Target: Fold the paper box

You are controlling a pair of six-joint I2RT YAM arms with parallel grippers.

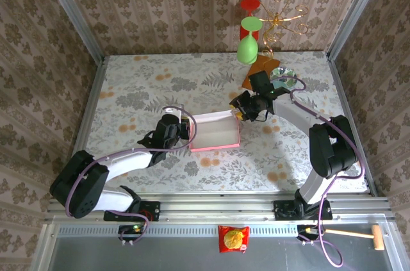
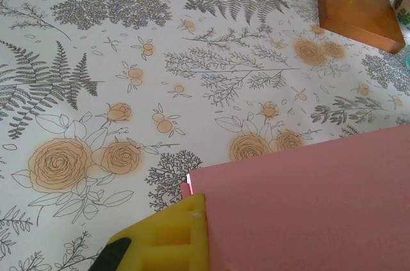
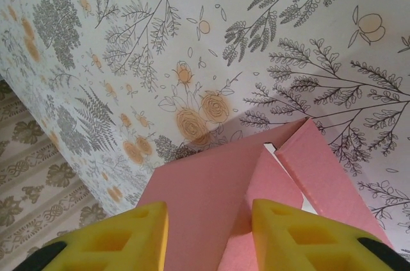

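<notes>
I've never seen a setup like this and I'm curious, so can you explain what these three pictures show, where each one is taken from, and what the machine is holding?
These are two robot arms bolted at the near edge of a table covered with a flowered cloth. The overhead picture looks down from above and behind them. The other two come from small cameras on each arm's wrist, so the yellow pads are that hand's own fingers.

Between the arms sits the paper box, pink with a whitish inside, partly folded up. The left hand is shut on the box's left side; its wrist camera shows a pink wall beside a yellow finger. The right hand straddles a pink flap at the box's far right corner, fingers either side.

At the table's far edge stands a wooden-based ornament with a green and a red goblet.
</notes>
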